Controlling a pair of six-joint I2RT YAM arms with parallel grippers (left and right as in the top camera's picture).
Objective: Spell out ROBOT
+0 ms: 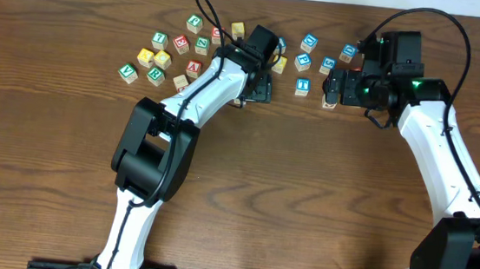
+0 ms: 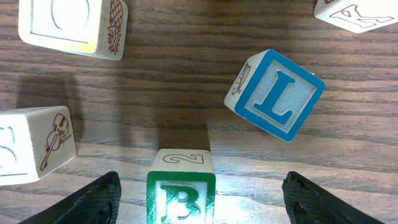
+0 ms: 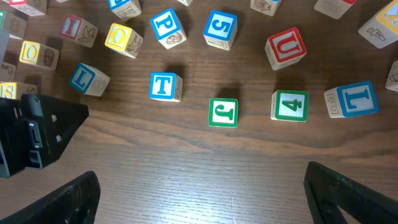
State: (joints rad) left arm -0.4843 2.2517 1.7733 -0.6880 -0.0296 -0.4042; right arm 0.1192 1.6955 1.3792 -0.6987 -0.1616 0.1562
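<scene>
Only the left wrist view shows the green B cube (image 2: 181, 193): it stands untouched between the spread fingers of the left gripper (image 2: 202, 204). In the overhead view the left arm (image 1: 209, 88) covers it. The right gripper (image 3: 208, 199) is spread too. The blue T cube (image 3: 165, 86) lies toward the far edge of the tabletop (image 1: 304, 201).

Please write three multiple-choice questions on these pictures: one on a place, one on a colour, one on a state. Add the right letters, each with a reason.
1. Where is the green B cube in the left wrist view?
A. between the left gripper's fingers
B. on top of another cube
C. outside both fingers

2. What colour is the letter on the T cube?
A. red
B. green
C. blue

3. How is the right gripper?
A. shut on a cube
B. open and empty
C. shut and empty

Answers: 1 A, a finger shows on each side of it; 2 C, its T is blue; 3 B, its fingers stand wide apart, nothing between.
</scene>
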